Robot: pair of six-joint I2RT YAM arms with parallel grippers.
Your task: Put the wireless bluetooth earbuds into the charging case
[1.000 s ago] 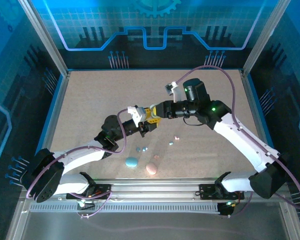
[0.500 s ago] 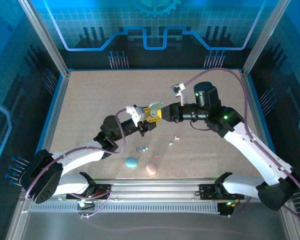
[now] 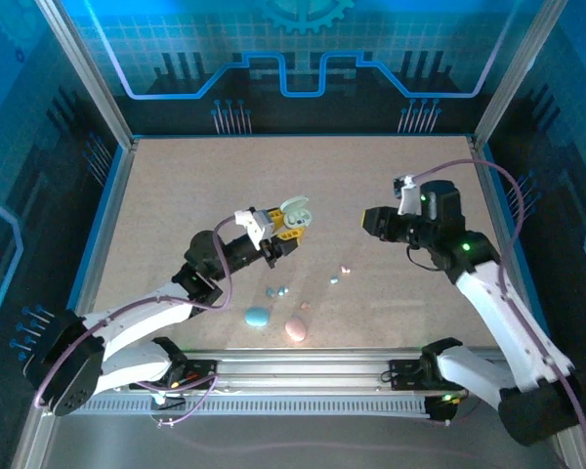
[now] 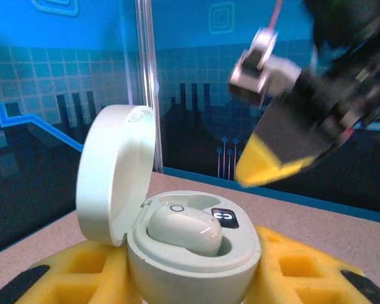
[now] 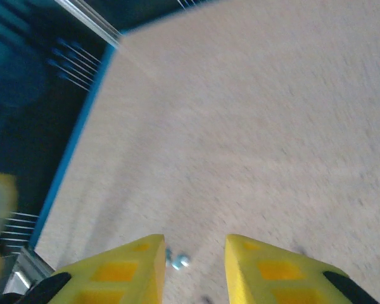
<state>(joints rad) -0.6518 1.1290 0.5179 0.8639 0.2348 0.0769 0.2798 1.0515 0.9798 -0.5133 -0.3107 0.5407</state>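
Top external view, starting nearest the arm bases: a blue case (image 3: 257, 316) and a pink case (image 3: 295, 330) lie shut on the surface (image 3: 176, 195), just beside each other, probably waiting their turn. Just beyond them the loose earbuds are scattered within reach of either arm: a pink earbud (image 3: 304, 306), a light blue pair (image 3: 276, 291) lying close together, a teal-grey earbud (image 3: 332, 280) and a second pink earbud (image 3: 346, 269).

Farther in, the left tool (image 3: 286, 223) is clenched on the pale green charging case (image 4: 193, 259) and holds it above the surface. In the left wrist view the yellow fingers flank its base and the lid (image 4: 114, 183) stands swung up, so the well faces upward, which I judge makes a steady target for the other arm. One pale earbud (image 4: 183, 229) sits in the well. Whether the other seat is filled, I cannot tell.

The right tool (image 3: 369, 221) hovers well apart to the right. Its fingers are slightly parted with nothing between them, so it looks free to fetch another bud.

Count: three cases, two shut and one open. There are six earbuds, five loose and one seated.
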